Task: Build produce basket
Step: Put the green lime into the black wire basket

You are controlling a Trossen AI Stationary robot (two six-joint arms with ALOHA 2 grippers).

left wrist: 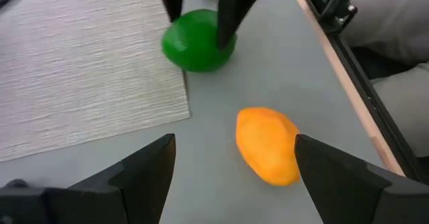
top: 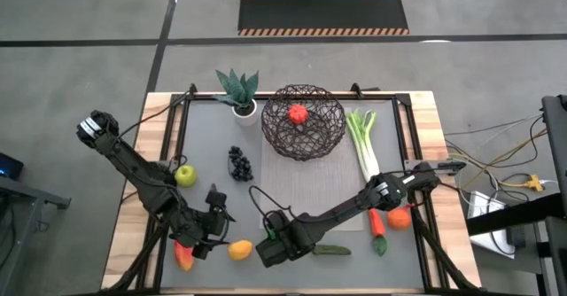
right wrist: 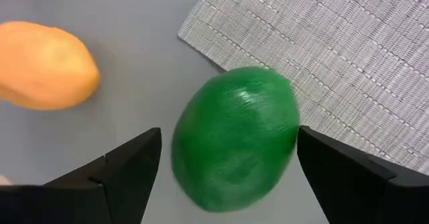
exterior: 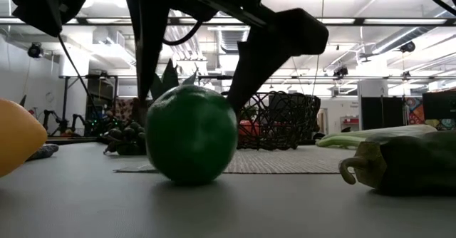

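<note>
Your right gripper (right wrist: 228,163) hangs spread wide over the green fruit (right wrist: 234,137), a finger on either side and neither touching. The fruit sits near the bench's front edge, at the corner of the woven mat (right wrist: 335,56). It looks smooth, glossy and hard, probably light and prone to roll, so close across its widest middle. Your left gripper (left wrist: 231,170), also spread, hovers by the orange fruit (left wrist: 268,143). The basket (top: 303,119) near the back edge holds one red fruit (top: 298,113).
</note>
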